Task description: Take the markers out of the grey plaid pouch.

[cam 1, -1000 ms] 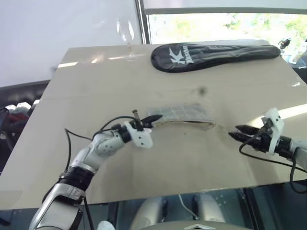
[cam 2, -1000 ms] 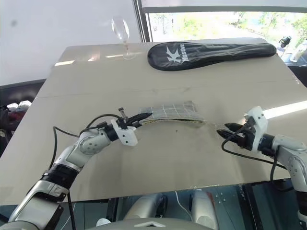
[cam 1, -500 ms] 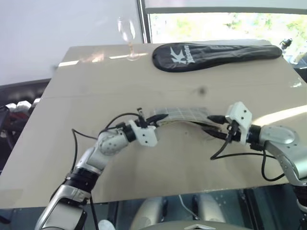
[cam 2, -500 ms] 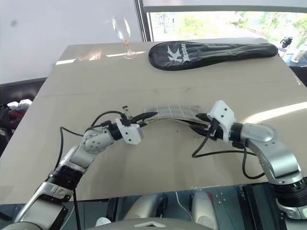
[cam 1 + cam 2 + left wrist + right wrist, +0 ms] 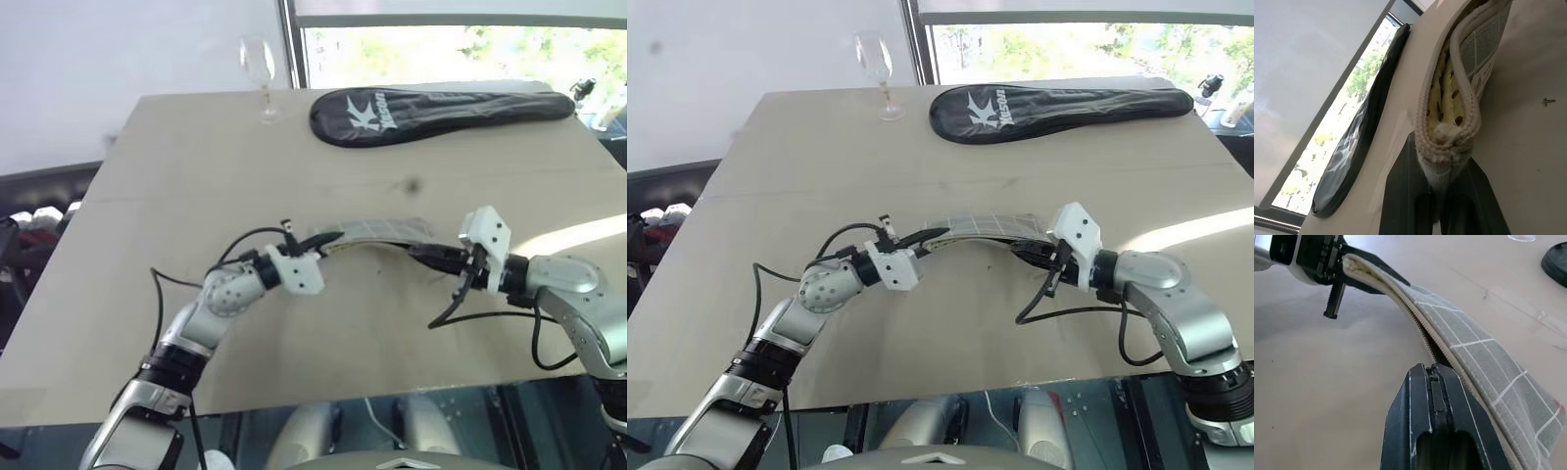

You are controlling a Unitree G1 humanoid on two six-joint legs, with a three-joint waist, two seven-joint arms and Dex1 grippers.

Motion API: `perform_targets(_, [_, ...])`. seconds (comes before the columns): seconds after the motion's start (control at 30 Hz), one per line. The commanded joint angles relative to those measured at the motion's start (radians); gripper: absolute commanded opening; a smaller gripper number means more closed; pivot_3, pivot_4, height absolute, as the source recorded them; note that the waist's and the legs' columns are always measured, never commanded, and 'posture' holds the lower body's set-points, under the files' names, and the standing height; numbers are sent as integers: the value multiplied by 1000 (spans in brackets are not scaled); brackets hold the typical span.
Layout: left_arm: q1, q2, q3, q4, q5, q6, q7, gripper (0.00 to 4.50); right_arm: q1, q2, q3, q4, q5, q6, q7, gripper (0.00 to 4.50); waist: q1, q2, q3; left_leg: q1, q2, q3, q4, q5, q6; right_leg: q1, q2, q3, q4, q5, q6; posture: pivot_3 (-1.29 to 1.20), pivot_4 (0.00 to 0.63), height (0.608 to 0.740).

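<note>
The left gripper (image 5: 929, 237) is closed on one end of the grey plaid pouch (image 5: 988, 224), its two black fingers pinching the corner seam. The right gripper (image 5: 1024, 250) is also closed, its fingers pressed together at the pouch's other end, on or right at the zipper edge. The pouch hangs between the two grippers near the middle of the table (image 5: 950, 147), arched upward and mostly lifted off the surface.

The left wrist view looks straight into the pinched end: the zipper teeth part slightly there, showing a yellowish lining with dark dots inside the pouch (image 5: 1464, 88). No markers can be made out in that gap. The right wrist view shows the outside of the pouch (image 5: 1484, 362), its white grid lines and the zipper line running away toward the left gripper (image 5: 1359, 267) at the far end.

The head views add the far edge of the table, where a long black racket cover (image 5: 1058, 103) lies and a wine glass (image 5: 874, 69) stands just left of the cover, both well apart from the pouch.
</note>
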Motion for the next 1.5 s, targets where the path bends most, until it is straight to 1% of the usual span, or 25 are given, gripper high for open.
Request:
perform_targets(0.03, [-13,-6,28,-62,-43,2,-12,0,-13,27,-17,40,-34,-51,-34,21,0,0,0,0,0,0,0,0,0,0,0,0,0,0,0,0,150,740])
perform_targets(0.17, [-9,-10,25,-80,-81,13,-51,0,-35,48,-22,102,-68,-78,-56,21,-1,0,0,0,0,0,0,0,0,0,0,0,0,0,0,0,150,740])
perform_targets(0.43, [-10,-41,37,-142,-197,137,-132,0,-72,14,38,131,-141,-100,-4,21,-2,0,0,0,0,0,0,0,0,0,0,0,0,0,0,0,150,740])
perform_targets(0.53, [17,-46,36,-211,-295,255,-192,0,-122,-63,98,110,-203,-89,60,888,-4,1,0,0,0,1,0,0,0,0,0,1,0,0,0,0,150,740])
perform_targets(0.67, [52,-42,41,-305,-395,412,-255,0,-179,-148,126,78,-225,-63,123,2847,-3,1,1,0,0,0,0,0,0,0,0,0,0,0,0,0,150,740])
perform_targets(0.73, [72,-29,37,-348,-436,473,-291,0,-207,-191,138,62,-246,-62,157,3394,-3,1,1,0,1,0,0,0,0,0,0,0,0,0,0,0,150,740])
perform_targets(0.77, [83,-26,38,-370,-458,507,-305,0,-218,-217,147,48,-249,-56,180,3993,-3,1,1,0,1,0,0,0,0,0,0,0,0,0,0,0,150,740])
perform_targets(0.8, [92,-24,40,-388,-476,539,-316,0,-227,-239,155,35,-251,-53,202,4277,-3,1,1,0,1,0,0,0,0,0,0,0,0,0,0,0,150,740])
perform_targets(0.83, [100,-21,41,-403,-497,573,-329,0,-239,-255,166,23,-258,-54,221,4420,-2,1,1,0,0,0,0,0,0,0,0,0,0,0,0,0,150,740])
perform_targets(0.9, [111,-19,45,-429,-532,635,-346,0,-264,-267,181,-7,-254,-39,244,4420,-2,1,1,0,1,0,0,0,0,0,0,0,-1,0,0,0,150,740])
perform_targets(1.07, [108,-33,63,-463,-593,743,-355,0,-336,-243,191,-73,-202,58,271,4420,-2,0,1,0,1,0,0,0,0,0,0,0,-1,0,0,0,150,740])
perform_targets(1.23, [105,-30,62,-436,-562,716,-375,0,-388,-205,31,-152,69,301,274,4420,1,0,2,-1,1,-1,0,0,0,0,0,1,-1,0,0,0,150,740])
perform_targets(1.33, [105,-39,59,-432,-561,718,-383,0,-382,-163,-52,-163,225,423,233,4420,2,-1,2,-2,1,-2,0,0,0,0,-1,2,-3,0,0,0,150,740])
perform_targets(1.37, [104,-43,58,-427,-560,716,-385,0,-375,-132,-86,-154,279,466,201,4420,2,-1,2,-2,1,-3,0,0,0,0,-1,2,-3,0,0,0,150,740])
perform_targets(1.47, [96,-54,56,-411,-552,709,-390,0,-348,-89,-151,-118,360,534,136,3678,1,-1,2,-2,1,-3,0,0,0,0,-1,2,-2,0,0,0,150,740])
perform_targets(1.5, [96,-57,58,-408,-550,709,-392,0,-343,-83,-164,-111,375,547,118,3236,1,-1,2,-2,1,-3,0,0,0,0,-1,2,-2,0,0,0,150,740])
